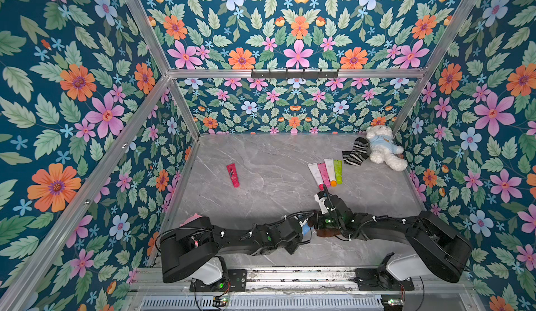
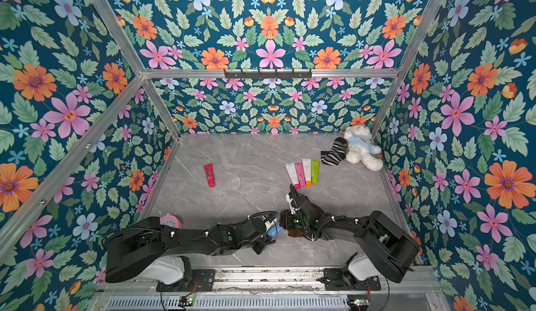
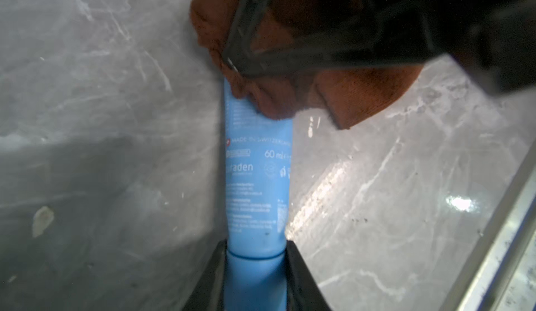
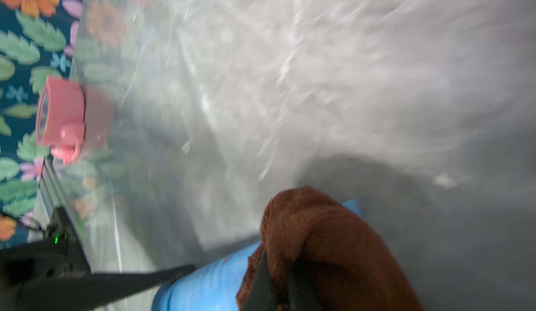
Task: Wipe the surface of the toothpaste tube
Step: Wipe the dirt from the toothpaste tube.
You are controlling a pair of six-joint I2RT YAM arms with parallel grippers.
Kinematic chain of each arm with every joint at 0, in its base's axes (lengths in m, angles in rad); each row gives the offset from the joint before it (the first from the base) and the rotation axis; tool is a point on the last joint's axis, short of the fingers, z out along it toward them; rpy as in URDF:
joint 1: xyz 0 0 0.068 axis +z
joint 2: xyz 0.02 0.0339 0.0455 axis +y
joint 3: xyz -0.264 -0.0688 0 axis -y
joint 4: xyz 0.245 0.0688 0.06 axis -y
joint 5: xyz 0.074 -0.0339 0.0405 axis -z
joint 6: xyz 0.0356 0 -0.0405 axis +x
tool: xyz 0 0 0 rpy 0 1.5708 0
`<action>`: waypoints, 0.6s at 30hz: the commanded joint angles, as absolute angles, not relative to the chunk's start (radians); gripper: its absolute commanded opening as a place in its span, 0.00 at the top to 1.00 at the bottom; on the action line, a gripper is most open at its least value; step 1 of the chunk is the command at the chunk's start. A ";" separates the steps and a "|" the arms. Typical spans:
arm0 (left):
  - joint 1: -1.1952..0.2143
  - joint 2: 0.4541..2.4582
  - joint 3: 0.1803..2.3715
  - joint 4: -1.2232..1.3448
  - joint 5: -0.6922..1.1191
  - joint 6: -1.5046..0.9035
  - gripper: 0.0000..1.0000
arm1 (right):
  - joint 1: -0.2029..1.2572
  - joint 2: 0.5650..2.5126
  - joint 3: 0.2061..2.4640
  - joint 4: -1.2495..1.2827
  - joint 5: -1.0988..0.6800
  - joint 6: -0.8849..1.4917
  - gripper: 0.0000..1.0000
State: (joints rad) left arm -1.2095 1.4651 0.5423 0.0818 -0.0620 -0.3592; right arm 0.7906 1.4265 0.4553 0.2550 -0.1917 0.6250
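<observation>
Over the worktop's [image 1: 261, 156] near middle, the cloth [image 3: 362, 95] meets the tube [image 3: 256, 179].
Left hand [image 3: 256, 254] clamps the tube's cap end; right hand [image 4: 281, 283], closed on the cloth, presses the other end. Best to hold steady and stroke lengthwise, lightly. Print: "MADE IN SWITZERLAND", "60 ml", "…raden".

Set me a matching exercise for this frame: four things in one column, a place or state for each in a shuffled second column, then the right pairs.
1. blue toothpaste tube
2. brown cloth
3. red tube
4. plush bear

A. in the far corner, beside the striped sock
B. held at its cap end by the left gripper
C. lying by itself on the table
D. clamped in the right gripper, against the blue tube

Pairs: 1-B, 2-D, 3-C, 4-A
</observation>
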 commanded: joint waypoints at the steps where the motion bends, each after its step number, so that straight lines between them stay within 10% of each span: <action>1: -1.206 1.464 0.542 0.000 -0.129 -0.366 1.00 | 0.855 1.401 0.439 0.173 -0.253 0.689 1.00; 18: -1.206 1.416 0.518 0.003 -0.154 -0.374 1.00 | 0.656 1.393 0.415 0.027 -0.115 0.636 1.00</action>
State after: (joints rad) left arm -1.2098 1.4170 0.5220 0.0582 -0.0792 -0.3607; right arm 0.6594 1.4120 0.4118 0.2569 -0.2291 0.6731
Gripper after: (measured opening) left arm 0.307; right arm 0.073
